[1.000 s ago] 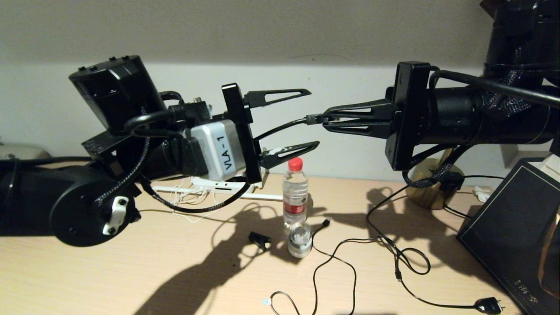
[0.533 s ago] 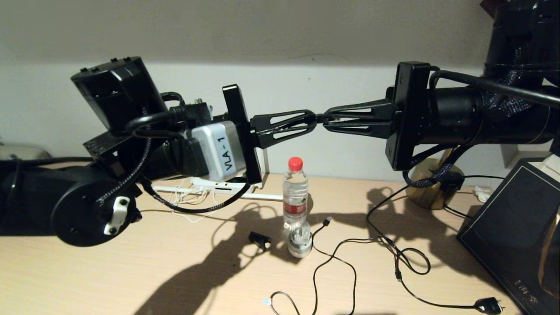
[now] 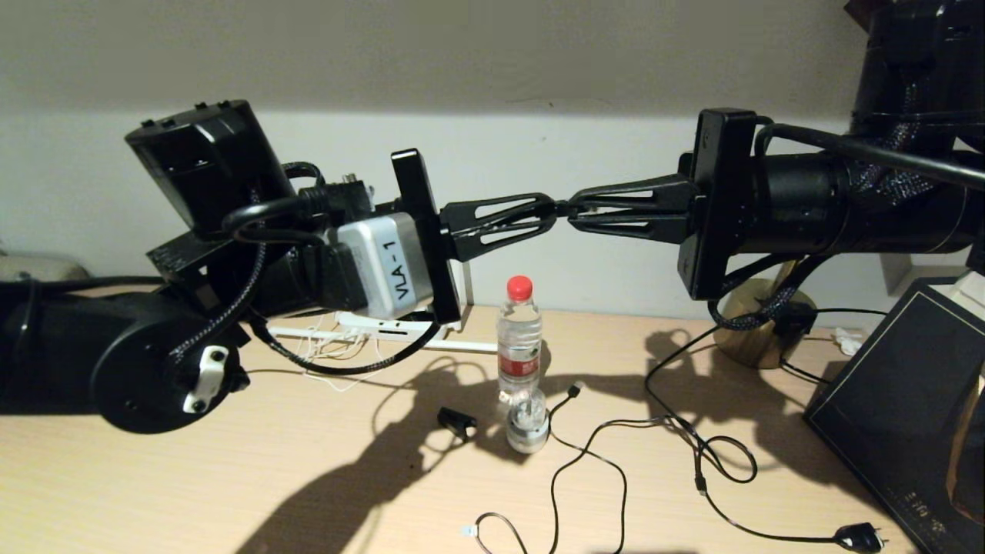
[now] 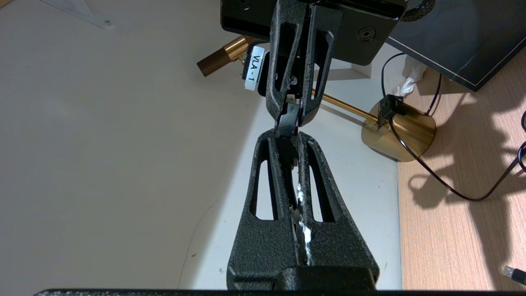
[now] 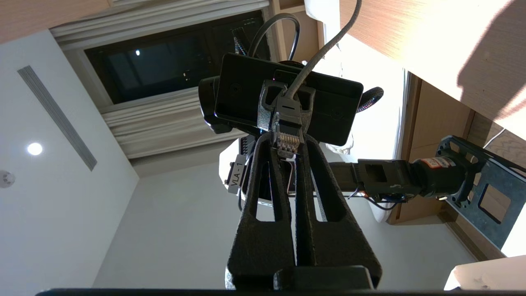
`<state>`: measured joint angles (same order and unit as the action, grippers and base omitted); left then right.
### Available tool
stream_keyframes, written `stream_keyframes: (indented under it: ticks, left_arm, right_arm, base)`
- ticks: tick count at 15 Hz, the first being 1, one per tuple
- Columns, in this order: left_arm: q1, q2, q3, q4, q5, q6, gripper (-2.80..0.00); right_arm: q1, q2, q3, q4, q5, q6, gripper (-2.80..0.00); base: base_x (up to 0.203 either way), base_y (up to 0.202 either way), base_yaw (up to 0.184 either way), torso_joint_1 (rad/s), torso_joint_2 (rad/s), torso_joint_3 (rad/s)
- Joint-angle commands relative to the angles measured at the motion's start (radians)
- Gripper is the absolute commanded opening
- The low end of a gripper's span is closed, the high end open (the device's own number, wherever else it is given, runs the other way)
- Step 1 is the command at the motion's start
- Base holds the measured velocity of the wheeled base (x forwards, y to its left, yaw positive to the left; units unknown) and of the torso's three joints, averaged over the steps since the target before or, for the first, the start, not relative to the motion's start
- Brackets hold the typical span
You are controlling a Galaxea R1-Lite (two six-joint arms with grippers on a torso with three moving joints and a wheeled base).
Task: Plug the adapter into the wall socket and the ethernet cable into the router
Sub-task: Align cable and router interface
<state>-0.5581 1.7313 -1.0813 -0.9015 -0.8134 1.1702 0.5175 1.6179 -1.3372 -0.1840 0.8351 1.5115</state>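
A: Where's the ethernet cable (image 5: 287,135)?

B: Plug end is up in the air between the two grippers, well above the desk (image 3: 231,477). Clear clip plug with its contacts shows in the right wrist view, pinched at the tips of the right gripper (image 3: 573,208). The cord leaves the plug on the left gripper's side.

A: Left gripper (image 3: 550,213)?

B: Closed too, tips meeting the right gripper's tips head-on. It clamps the cable just behind the plug. Both hold the same end.

A: Router?

B: The router (image 3: 385,327) lies flat on the desk at the wall, behind and below the left arm, partly hidden. White thin cords are tangled in front of it.

A: Other stuff?

B: A water bottle (image 3: 520,338) stands mid-desk, under the meeting point. Loose black cables (image 3: 616,462) loop across the desk to its right. Brass lamp base (image 3: 758,327) against the wall on the right, black box (image 3: 908,400) beside it.
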Motion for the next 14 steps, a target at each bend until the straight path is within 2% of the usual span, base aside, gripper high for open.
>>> stream_keyframes:
  ticks: [1,3,4,14]
  left_arm:
    - [0.0,0.001,0.0,-0.005,-0.004,0.006,-2.8]
    - [0.0,0.001,0.0,-0.005,-0.004,0.005,-2.8]
    - [0.0,0.001,0.0,-0.005,-0.004,0.005,0.0]
    - [0.001,0.01,-0.005,-0.007,-0.004,0.003,0.0]
  right_arm:
    - [0.001,0.0,0.0,-0.002,0.006,0.009,-2.8]
    - [0.001,0.0,0.0,-0.002,0.006,0.009,-2.8]
    - [0.001,0.0,0.0,-0.002,0.006,0.009,-2.8]
    - [0.003,-0.001,0.004,-0.002,0.006,0.009,-2.8]
  base:
    - [0.0,0.0,0.0,0.0,0.0,0.0]
    - [0.0,0.0,0.0,0.0,0.0,0.0]
    - [0.0,0.0,0.0,0.0,0.0,0.0]
    - [0.0,0.0,0.0,0.0,0.0,0.0]
